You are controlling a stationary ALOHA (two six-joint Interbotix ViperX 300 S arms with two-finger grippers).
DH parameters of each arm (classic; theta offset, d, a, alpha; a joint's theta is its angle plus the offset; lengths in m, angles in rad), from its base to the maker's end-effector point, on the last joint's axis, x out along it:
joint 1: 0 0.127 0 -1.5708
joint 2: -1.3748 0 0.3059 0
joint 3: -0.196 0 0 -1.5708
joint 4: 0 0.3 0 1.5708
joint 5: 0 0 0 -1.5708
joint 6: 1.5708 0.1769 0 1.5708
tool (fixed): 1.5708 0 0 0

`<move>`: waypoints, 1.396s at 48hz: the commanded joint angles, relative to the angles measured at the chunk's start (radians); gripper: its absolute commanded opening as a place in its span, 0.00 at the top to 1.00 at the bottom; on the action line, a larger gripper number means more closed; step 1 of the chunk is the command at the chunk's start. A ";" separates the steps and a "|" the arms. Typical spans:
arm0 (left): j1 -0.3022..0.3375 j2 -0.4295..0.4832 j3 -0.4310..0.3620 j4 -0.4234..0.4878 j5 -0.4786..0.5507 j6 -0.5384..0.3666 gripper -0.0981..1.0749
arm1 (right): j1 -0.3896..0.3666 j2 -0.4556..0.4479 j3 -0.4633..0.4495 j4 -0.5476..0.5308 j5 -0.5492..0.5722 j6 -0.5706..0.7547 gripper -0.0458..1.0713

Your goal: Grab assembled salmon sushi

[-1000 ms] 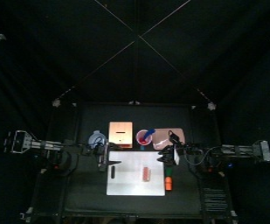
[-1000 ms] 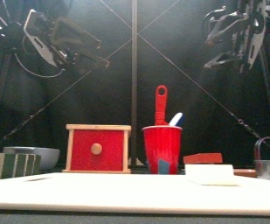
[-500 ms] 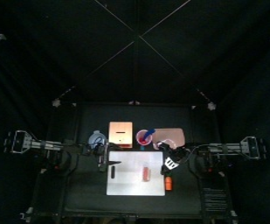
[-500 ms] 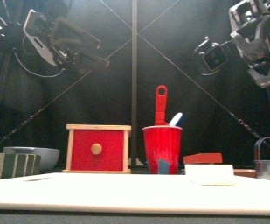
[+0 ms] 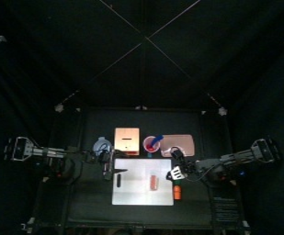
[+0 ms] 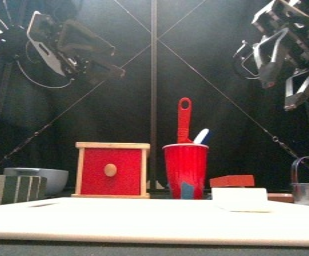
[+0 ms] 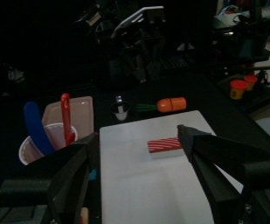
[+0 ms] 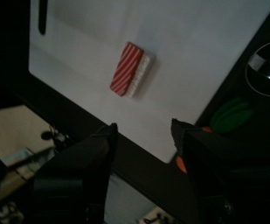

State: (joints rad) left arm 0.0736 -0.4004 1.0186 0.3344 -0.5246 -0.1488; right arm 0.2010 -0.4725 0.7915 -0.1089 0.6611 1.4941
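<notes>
Right wrist view shows me my right gripper [image 8: 143,140], jaws wide open and holding nothing, hanging to the right of the salmon sushi [image 8: 131,69] lying on the white board [image 8: 196,52], so next I would move over it, go straight down and pinch it.

Board [image 5: 134,191] open from above; salmon sushi [image 5: 154,182] w/ clear room around; orange piece [image 5: 176,191] at edge.

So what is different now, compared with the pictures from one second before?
The right arm swung: seen from above, its tool moved toward the front of the white board, nearer the salmon sushi; its jaws are open and hold nothing. The left arm, the sushi and the red cup stayed put.
</notes>
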 commanded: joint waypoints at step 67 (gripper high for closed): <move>0.025 -0.012 0.005 0.000 0.000 0.002 0.04 | 0.020 0.612 -0.325 -0.091 -0.003 0.273 0.18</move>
State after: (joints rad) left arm 0.0997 -0.4080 1.0431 0.3344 -0.5170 -0.1488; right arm 0.2240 0.1519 0.4955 -0.2025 0.6519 1.7671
